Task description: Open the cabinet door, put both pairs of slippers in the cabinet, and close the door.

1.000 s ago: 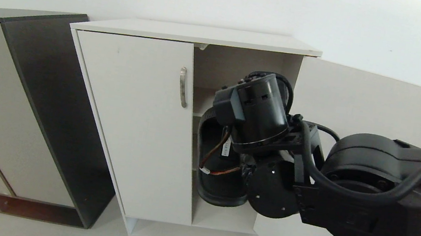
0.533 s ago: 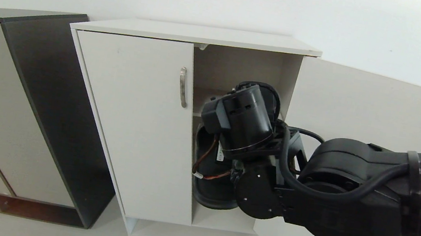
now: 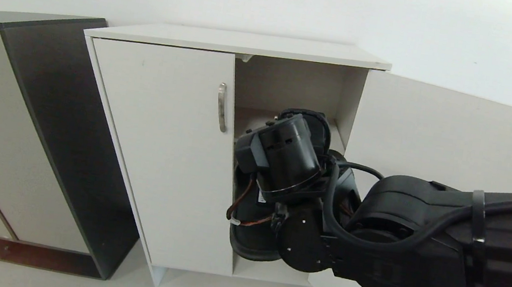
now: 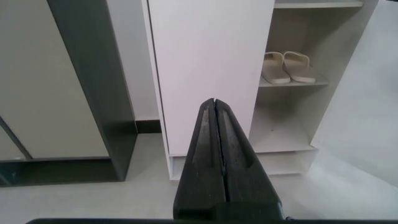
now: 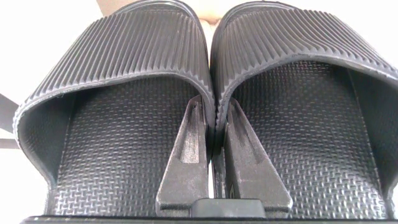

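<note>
right arm [image 3: 411, 250] has moved left and lower in front of the white cabinet [image 3: 230, 40], and the black slippers [image 3: 249, 242] have gone with it, still outside the opening. boxy cabinet, smooth flat panels, right door [image 3: 438, 129] swung wide, left door [image 3: 160, 150] shut. dark-sided cabinet [image 3: 65, 111] just beside it. black slippers are rubbery, with ribbed straps and cross-hatched footbeds, and the right jaws are pinched on their touching inner edges. beige slippers [image 4: 287, 67] sit paired on the middle shelf [image 4: 292, 83]. left jaws pressed together, holding nothing. slim metal handle [image 3: 222, 107] on the shut door.
</note>
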